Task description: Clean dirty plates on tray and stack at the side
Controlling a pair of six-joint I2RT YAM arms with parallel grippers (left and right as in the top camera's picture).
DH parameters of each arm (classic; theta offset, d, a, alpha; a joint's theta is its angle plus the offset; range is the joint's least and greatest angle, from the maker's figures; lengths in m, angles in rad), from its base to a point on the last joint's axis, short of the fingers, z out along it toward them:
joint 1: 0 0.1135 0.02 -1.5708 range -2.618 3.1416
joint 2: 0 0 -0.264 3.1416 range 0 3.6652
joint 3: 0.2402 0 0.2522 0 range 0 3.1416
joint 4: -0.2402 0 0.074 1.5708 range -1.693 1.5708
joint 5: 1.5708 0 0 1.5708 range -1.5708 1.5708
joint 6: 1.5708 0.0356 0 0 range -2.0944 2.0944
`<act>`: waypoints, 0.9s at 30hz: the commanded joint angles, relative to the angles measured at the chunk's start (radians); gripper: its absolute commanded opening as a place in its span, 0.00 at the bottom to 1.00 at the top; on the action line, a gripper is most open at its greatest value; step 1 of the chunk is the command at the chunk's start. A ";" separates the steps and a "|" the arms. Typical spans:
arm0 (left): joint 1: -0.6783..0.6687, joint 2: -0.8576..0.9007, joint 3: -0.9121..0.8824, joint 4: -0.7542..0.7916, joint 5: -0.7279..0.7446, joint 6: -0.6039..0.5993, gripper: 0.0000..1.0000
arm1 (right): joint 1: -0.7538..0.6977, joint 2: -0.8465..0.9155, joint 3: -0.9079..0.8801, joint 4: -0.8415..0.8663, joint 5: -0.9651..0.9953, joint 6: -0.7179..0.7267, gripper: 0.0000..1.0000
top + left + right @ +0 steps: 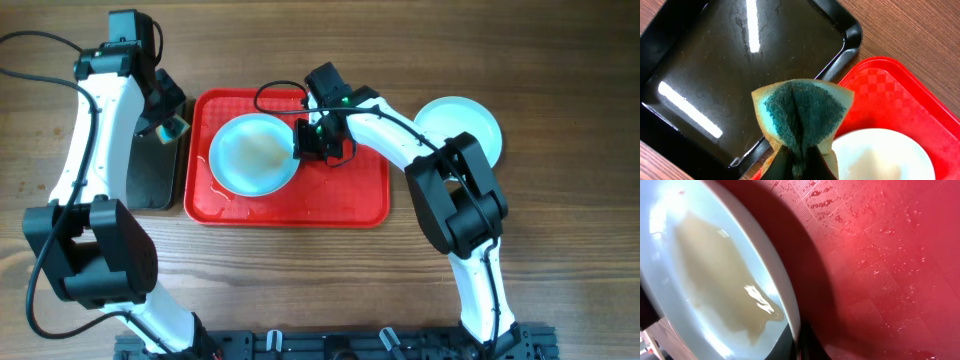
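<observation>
A pale mint-white plate (252, 153) with a yellowish-brown smear lies on the left half of the red tray (350, 195). My right gripper (300, 142) is shut on this plate's right rim; in the right wrist view the rim (790, 300) runs between the fingers (801, 347), and brownish liquid (715, 275) pools in the plate. Another plate (462, 125) lies on the table to the right of the tray. My left gripper (168, 125) is shut on a folded green and yellow sponge (800, 112), held over the gap between the black tray and the red tray (890, 95), near the plate (880, 155).
A black glossy tray (150, 170) lies left of the red tray; it also shows in the left wrist view (740, 75). Water droplets speckle the red tray floor (880, 255). Wooden table (560, 250) surrounds everything.
</observation>
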 commanded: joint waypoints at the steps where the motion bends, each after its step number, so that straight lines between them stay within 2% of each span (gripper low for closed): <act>1: 0.001 -0.008 0.008 0.000 -0.013 0.012 0.07 | -0.001 0.023 -0.012 -0.005 -0.003 -0.019 0.04; 4: 0.001 -0.008 0.008 -0.001 -0.013 0.012 0.07 | -0.016 -0.016 -0.011 -0.016 0.006 -0.037 0.04; 7: 0.001 -0.008 0.008 -0.004 -0.012 0.012 0.04 | -0.028 -0.108 -0.011 -0.071 0.152 -0.077 0.05; 11: 0.001 -0.008 0.008 -0.005 -0.008 0.012 0.04 | -0.031 -0.239 -0.011 -0.173 0.376 -0.205 0.04; 16: 0.001 -0.008 0.008 -0.005 0.022 0.012 0.04 | -0.031 -0.332 -0.011 -0.314 0.502 -0.381 0.04; 24: 0.001 -0.008 0.008 -0.005 0.022 0.012 0.04 | -0.003 -0.336 -0.010 -0.448 0.498 -0.518 0.04; 27: 0.001 -0.008 0.008 -0.005 0.022 0.012 0.04 | 0.002 -0.336 0.005 -0.529 0.397 -0.555 0.04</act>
